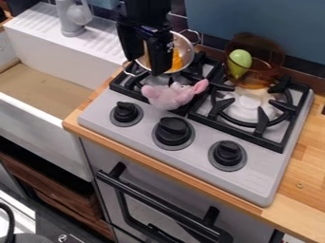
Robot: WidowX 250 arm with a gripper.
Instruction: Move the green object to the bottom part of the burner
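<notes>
The black gripper (146, 62) hangs over the back left of the stove, in front of a metal pot. Its two fingers stand apart, with no green object between them. To its right, a light green rounded object (240, 58) with a narrower lower end is at the amber see-through pot (270, 59) at the back right of the stove. It appears to be inside that pot. The right burner (251, 105) lies in front of the pot, with a pale centre under black grate bars.
The metal pot (184, 47) holds something orange (176, 60). A pink and grey plush toy (170, 96) lies on the grate left of the right burner. Three black knobs line the stove's front. A white sink (47, 111) with a grey faucet (71, 19) is at the left.
</notes>
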